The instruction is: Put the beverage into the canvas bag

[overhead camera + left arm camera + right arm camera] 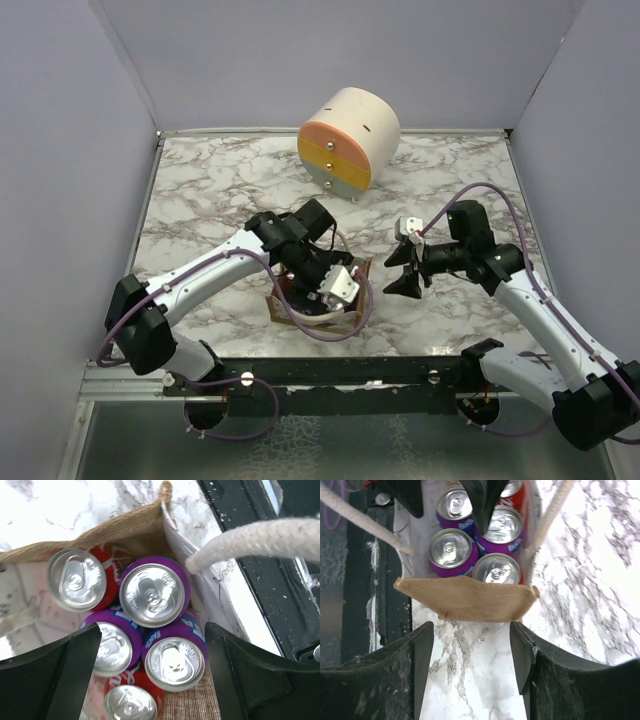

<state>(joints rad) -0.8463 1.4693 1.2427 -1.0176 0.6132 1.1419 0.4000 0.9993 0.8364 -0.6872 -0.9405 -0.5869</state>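
Note:
The tan canvas bag (274, 304) stands near the table's front edge, between the arms. It holds several upright soda cans, purple ones (154, 594) and red ones (76, 579). My left gripper (322, 296) is open right above the bag's mouth. In the left wrist view (152, 665) its jaws stand either side of a purple can (175, 662) without touching it. My right gripper (398, 272) is open and empty, just right of the bag. In the right wrist view (471, 655) it hangs over bare marble, facing the bag's end wall (467, 599).
The bag's white rope handles (260, 539) (360, 520) stick out at its sides. A round cream, orange and yellow drawer cabinet (348, 138) stands at the back. The black frame rail (330, 372) runs along the front edge, close in front of the bag.

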